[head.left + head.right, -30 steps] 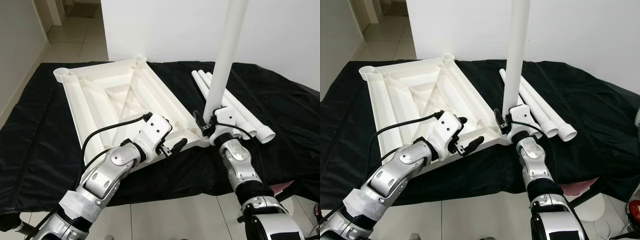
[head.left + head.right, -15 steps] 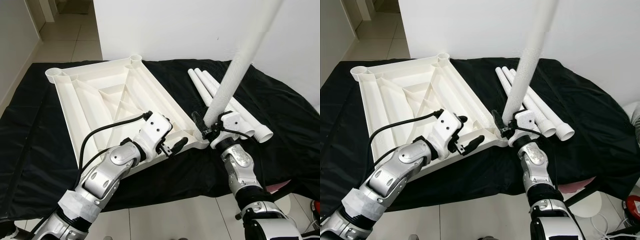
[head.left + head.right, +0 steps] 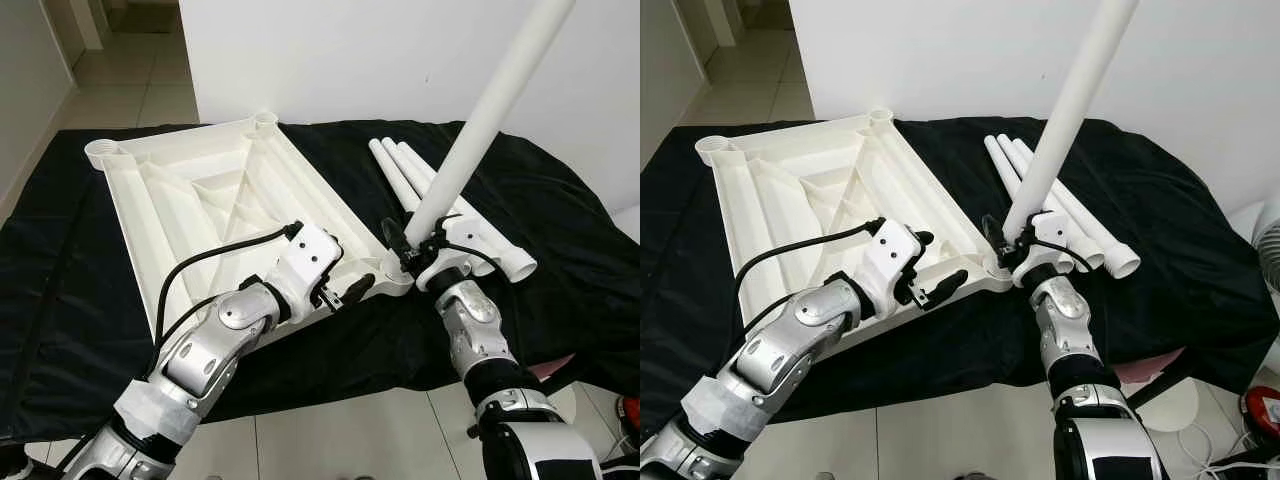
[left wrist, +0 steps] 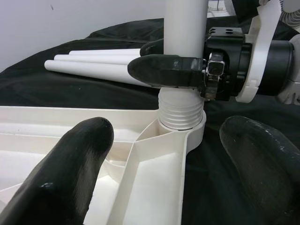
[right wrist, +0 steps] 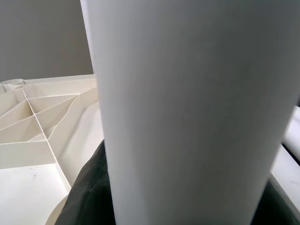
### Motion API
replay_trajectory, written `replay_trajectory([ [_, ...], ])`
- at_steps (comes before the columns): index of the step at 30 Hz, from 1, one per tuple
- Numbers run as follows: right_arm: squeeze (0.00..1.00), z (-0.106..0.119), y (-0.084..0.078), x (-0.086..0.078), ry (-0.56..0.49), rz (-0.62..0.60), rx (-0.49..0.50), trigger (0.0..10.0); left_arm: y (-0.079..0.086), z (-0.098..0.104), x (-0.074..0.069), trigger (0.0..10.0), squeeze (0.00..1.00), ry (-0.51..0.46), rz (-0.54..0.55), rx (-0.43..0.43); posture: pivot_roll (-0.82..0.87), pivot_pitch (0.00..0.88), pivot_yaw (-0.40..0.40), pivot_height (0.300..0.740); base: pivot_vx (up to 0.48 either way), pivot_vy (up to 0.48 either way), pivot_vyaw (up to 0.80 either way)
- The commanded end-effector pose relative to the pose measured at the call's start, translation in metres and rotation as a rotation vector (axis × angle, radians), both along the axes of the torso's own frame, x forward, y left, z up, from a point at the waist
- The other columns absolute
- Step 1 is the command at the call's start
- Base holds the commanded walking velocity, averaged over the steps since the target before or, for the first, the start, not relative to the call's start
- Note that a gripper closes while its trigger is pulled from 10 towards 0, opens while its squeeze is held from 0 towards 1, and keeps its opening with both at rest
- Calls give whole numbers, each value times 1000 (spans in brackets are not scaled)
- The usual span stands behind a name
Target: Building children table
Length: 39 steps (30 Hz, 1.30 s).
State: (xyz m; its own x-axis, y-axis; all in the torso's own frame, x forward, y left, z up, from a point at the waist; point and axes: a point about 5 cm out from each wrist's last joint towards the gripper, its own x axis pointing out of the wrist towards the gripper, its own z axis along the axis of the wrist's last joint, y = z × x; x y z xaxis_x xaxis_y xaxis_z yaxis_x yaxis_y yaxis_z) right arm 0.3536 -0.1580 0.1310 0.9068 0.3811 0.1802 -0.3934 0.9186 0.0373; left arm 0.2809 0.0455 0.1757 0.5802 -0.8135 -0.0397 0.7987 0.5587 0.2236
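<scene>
The white plastic tabletop (image 3: pixel 200 195) lies upside down on a black cloth, ribs showing. My right gripper (image 3: pixel 410 252) is shut on a long white table leg (image 3: pixel 480 125). The leg's threaded end sits in the near right corner socket (image 4: pixel 180 127), and the leg leans up and to the right. In the left wrist view one black finger (image 4: pixel 164 70) of the right gripper wraps the leg just above the thread. My left gripper (image 3: pixel 342 275) is open at the tabletop's near edge, just left of that socket, holding nothing.
Three spare white legs (image 3: pixel 405 170) lie side by side on the black cloth (image 3: pixel 560 220) right of the tabletop. Round sockets stand at the far corners (image 3: pixel 100 152). A white wall rises close behind, and tiled floor (image 3: pixel 330 440) lies in front.
The leg in my right gripper has tipped from upright to leaning right, its foot staying at the corner socket. My left gripper has held its place.
</scene>
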Motion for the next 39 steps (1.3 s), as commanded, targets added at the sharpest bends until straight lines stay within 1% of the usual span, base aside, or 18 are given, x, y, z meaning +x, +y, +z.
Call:
replay_trajectory([
  [1,0,-44,5,-12,224,17,-28,10000,-2,1,-5,10000,0,6,-87,18,75,86,-35,740,0,0,0],
  [6,0,-47,4,-8,290,-21,-3,10000,-2,2,-5,10000,0,6,-89,17,73,80,-36,740,0,0,0],
  [7,0,-47,4,-8,290,-21,-3,10000,-2,2,-5,10000,0,6,-89,17,73,80,-36,740,0,0,0],
  [9,0,-48,4,-7,328,-30,36,10000,-3,2,-5,10000,0,5,-94,17,71,78,-37,740,0,0,0],
  [16,0,-48,5,-6,351,-30,61,10000,-4,2,-6,10000,0,4,-97,18,69,74,-38,740,0,0,0],
  [17,0,-48,6,-6,331,-29,37,10000,-4,2,-6,10000,0,4,-97,18,67,71,-38,740,0,0,0],
  [18,0,-48,6,-6,331,-29,37,10000,-4,2,-6,10000,0,4,-97,18,67,71,-38,740,0,0,0],
  [19,0,-46,9,-11,257,-10,-7,10000,-5,2,-6,10000,0,4,-99,17,69,68,-41,740,0,0,0],
  [20,0,-46,9,-11,257,-10,-7,10000,-5,2,-6,10000,0,4,-99,17,69,68,-41,740,0,0,0],
  [22,0,-46,14,-17,175,9,-97,10000,-5,1,-7,10000,0,3,-99,17,68,66,-44,740,0,0,0],
  [23,0,-49,16,-22,154,24,-117,10000,-5,1,-7,10000,0,3,-98,16,70,65,-44,740,0,0,0],
  [25,0,-50,18,-24,149,32,-126,10000,-5,1,-6,10000,0,3,-98,16,69,64,-44,740,0,0,0],
  [29,0,-52,22,-33,89,92,-173,10000,-3,2,-5,10000,0,3,-93,15,66,63,-43,740,0,0,0],
  [34,0,-53,21,-36,83,107,-186,10000,-3,2,-5,10000,0,1,-93,15,64,63,-40,740,0,0,0],
  [39,0,-56,16,-35,110,111,-175,10000,-3,3,-5,10000,0,-1,-96,16,61,64,-39,740,0,0,0],
])
